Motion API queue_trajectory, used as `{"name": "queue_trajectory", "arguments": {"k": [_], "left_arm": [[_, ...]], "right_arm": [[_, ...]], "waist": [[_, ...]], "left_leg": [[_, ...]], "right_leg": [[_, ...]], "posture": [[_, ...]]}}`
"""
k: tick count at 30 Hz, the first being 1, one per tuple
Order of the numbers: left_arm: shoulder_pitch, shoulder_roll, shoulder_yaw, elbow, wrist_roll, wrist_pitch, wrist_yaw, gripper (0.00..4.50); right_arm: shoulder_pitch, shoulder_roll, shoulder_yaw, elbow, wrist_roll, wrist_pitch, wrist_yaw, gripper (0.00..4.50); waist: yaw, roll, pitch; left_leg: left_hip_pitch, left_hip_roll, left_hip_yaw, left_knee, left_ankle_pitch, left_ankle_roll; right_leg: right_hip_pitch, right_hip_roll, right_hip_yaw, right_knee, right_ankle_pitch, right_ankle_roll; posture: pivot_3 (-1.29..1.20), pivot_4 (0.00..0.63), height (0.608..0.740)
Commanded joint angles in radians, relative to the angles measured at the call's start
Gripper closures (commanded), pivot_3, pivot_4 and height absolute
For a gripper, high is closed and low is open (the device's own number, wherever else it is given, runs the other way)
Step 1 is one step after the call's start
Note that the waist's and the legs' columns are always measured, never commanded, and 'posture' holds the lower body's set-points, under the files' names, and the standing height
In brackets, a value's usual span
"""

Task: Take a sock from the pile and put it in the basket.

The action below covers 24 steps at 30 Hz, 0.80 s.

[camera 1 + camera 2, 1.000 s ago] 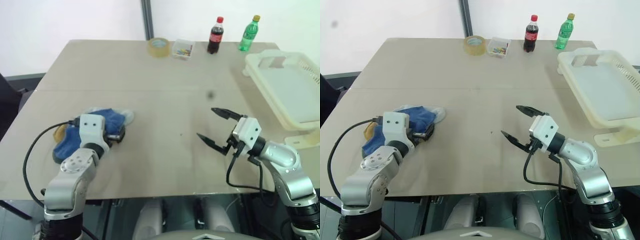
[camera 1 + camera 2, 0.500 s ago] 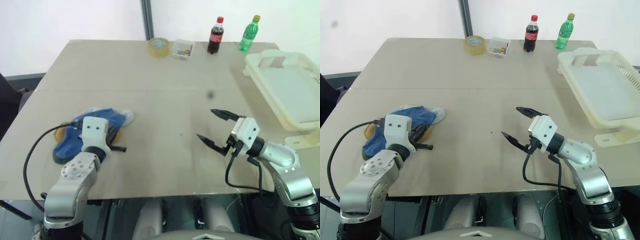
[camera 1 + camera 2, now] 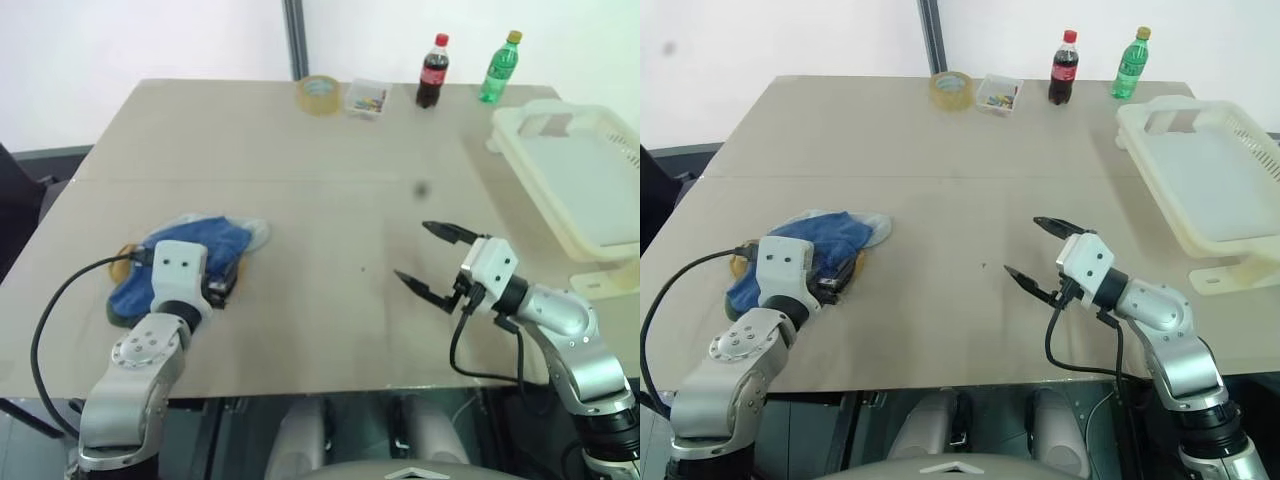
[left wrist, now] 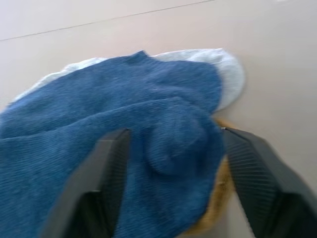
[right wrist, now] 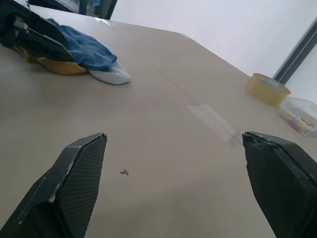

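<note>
fingers [image 4: 106, 173]: astride pile [image 4: 124, 139] | table [image 3: 320, 140]: beige | wall [image 3: 150, 40]: white

Between your two arms the table [image 3: 330, 200] lay bare, a wide lane from the pile [image 3: 190, 250] toward the basket [image 3: 580, 180]; your right gripper [image 3: 428, 262], jaws spread, stood in that lane; tape roll [image 3: 319, 94], clear box [image 3: 366, 99], two bottles [image 3: 431, 70] lined the far edge, the first two nearly touching
</note>
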Motion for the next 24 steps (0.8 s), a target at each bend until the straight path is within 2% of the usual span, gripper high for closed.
{"name": "queue_trajectory", "arguments": {"k": [1,2,5,7,10,11,24], "left_arm": [[-0.011,-0.001,-0.002,-0.003,0.032,0.020,0.016,1.48],[-0.012,-0.007,-0.001,0.003,0.034,0.023,0.016,1.48],[-0.012,-0.011,-0.004,0.007,0.031,0.018,-0.004,2.25],[-0.013,-0.015,-0.005,0.010,0.030,0.017,-0.008,3.31],[-0.014,-0.020,-0.006,0.013,0.032,0.013,-0.010,4.36],[-0.014,-0.022,-0.006,0.015,0.032,0.011,-0.010,4.47],[-0.012,-0.035,0.000,0.033,0.029,-0.016,-0.029,4.47]], "right_arm": [[-0.006,0.002,-0.007,-0.013,0.008,-0.022,0.001,0.00],[-0.006,0.002,-0.008,-0.012,0.008,-0.023,0.002,0.00],[-0.006,0.003,-0.012,-0.016,0.020,-0.039,0.012,0.00],[-0.011,0.005,-0.008,-0.016,0.040,-0.067,0.036,0.00],[-0.018,0.006,-0.003,-0.018,0.061,-0.095,0.064,0.00],[-0.019,0.007,-0.003,-0.021,0.070,-0.100,0.073,0.00],[-0.053,-0.004,0.013,-0.021,0.181,-0.083,0.183,0.00]], "waist": [[0.002,0.000,0.000],[0.004,0.000,0.000],[0.004,0.000,0.000],[0.005,0.000,0.000],[0.007,0.000,0.000],[0.008,0.000,0.000],[0.010,0.000,0.000]], "left_leg": [[0.000,0.000,0.000,0.000,0.000,0.000],[0.000,0.000,0.000,0.000,0.000,0.000],[0.000,0.000,0.000,0.000,0.000,0.000],[0.000,0.000,0.000,0.000,0.000,0.000],[0.000,0.000,0.000,0.000,0.000,0.000],[0.000,0.000,0.000,0.000,0.000,0.000],[0.000,0.000,0.000,0.000,0.000,0.000]], "right_leg": [[0.000,0.000,0.000,0.000,0.000,0.000],[0.000,0.000,0.000,0.000,0.000,0.000],[0.000,0.000,0.000,0.000,0.000,0.000],[0.000,0.000,0.000,0.000,0.000,0.000],[0.000,0.000,0.000,0.000,0.000,0.000],[0.000,0.000,0.000,0.000,0.000,0.000],[0.000,0.000,0.000,0.000,0.000,0.000]], "posture": [[0.00,0.150,0.740],[0.00,0.150,0.740],[0.00,0.150,0.740],[0.00,0.150,0.740],[0.00,0.150,0.740],[0.00,0.150,0.740],[0.00,0.150,0.740]]}}
